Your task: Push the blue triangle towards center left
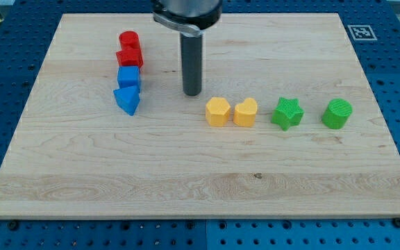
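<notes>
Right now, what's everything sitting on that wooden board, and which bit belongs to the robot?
red blocks: two, red, shapes unclear, touching at the top of a column in the upper left.
blue cube: one, blue, just below the reds.
blue triangle: one, blue, bottom of that column.
yellow hexagon: one, yellow, centre, close to its neighbour.
yellow heart: one, yellow, right of the hexagon.
green star: one, green, further right.
green cylinder: one, green, rightmost, shape roughly round.
board: one, light wood, on a blue pegboard table.
marker: one, black and white, the board's top right corner.
my tip: one, dark rod, right of the blue blocks, touching none.
</notes>
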{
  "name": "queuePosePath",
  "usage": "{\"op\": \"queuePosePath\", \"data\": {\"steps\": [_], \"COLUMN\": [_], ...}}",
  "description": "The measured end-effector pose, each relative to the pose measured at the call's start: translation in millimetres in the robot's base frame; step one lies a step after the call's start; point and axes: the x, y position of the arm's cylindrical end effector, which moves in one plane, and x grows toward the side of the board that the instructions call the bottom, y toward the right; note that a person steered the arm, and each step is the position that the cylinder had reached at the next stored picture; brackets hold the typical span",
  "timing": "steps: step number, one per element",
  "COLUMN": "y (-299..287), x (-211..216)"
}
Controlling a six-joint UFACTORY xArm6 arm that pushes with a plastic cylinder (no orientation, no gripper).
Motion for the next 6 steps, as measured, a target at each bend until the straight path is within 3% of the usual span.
{"op": "queuePosePath", "data": {"steps": [6], "y": [-125], "x": [-20]}}
